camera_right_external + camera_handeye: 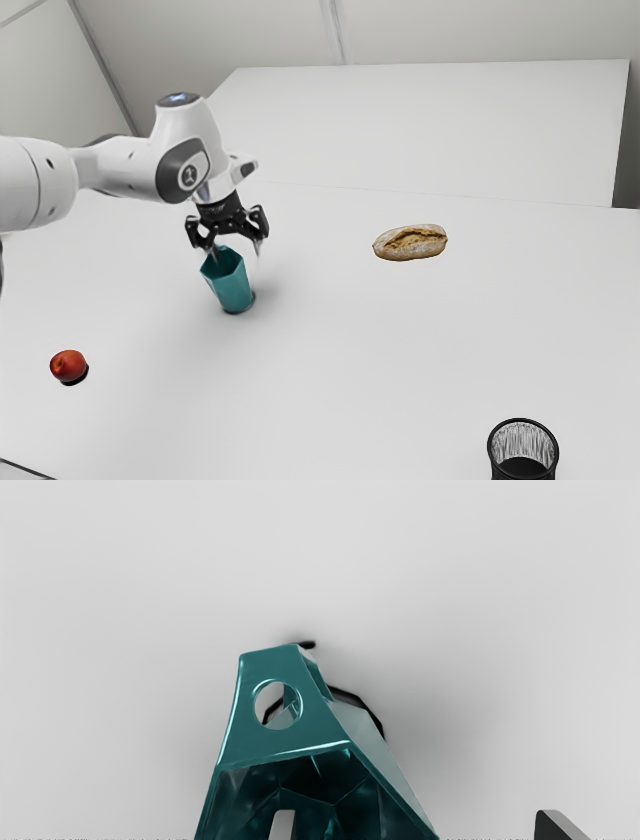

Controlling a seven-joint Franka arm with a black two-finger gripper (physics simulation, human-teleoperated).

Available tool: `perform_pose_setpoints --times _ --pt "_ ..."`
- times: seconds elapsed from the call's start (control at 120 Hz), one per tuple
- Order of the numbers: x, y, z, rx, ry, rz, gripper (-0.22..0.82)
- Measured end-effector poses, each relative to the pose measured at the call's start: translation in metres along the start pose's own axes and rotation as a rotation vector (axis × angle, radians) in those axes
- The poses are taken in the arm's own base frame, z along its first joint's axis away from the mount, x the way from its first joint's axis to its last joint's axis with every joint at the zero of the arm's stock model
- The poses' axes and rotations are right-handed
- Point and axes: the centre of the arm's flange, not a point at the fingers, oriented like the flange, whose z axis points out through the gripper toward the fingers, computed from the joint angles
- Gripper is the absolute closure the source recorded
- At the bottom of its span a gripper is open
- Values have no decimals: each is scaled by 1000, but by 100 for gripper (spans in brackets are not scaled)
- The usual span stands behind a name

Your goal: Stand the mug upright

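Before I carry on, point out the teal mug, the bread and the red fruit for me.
Teal mug (233,290): exterior view, on its outer wall.
Bread (411,243): exterior view, middle of its crust.
Red fruit (69,366): exterior view, on its skin.

The mug (234,290) is on the table (300,400), under the gripper (236,250). The apple (69,366) is nearer the front, on the exterior view's left. Toward the exterior view's right, the bread (410,243) is behind and the cup (523,440) is in front.
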Motion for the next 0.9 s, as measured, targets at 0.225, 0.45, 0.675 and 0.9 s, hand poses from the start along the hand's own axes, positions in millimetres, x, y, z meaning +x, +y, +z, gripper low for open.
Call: perform_pose_setpoints --times 0.225,0.45,0.675,0.9 --pt "-4 6 -34 1 43 23 3" --pt "-16 22 -85 10 99 97 1" --pt "-28 15 -133 20 147 162 0" --pt "-42 7 -174 64 166 218 0"
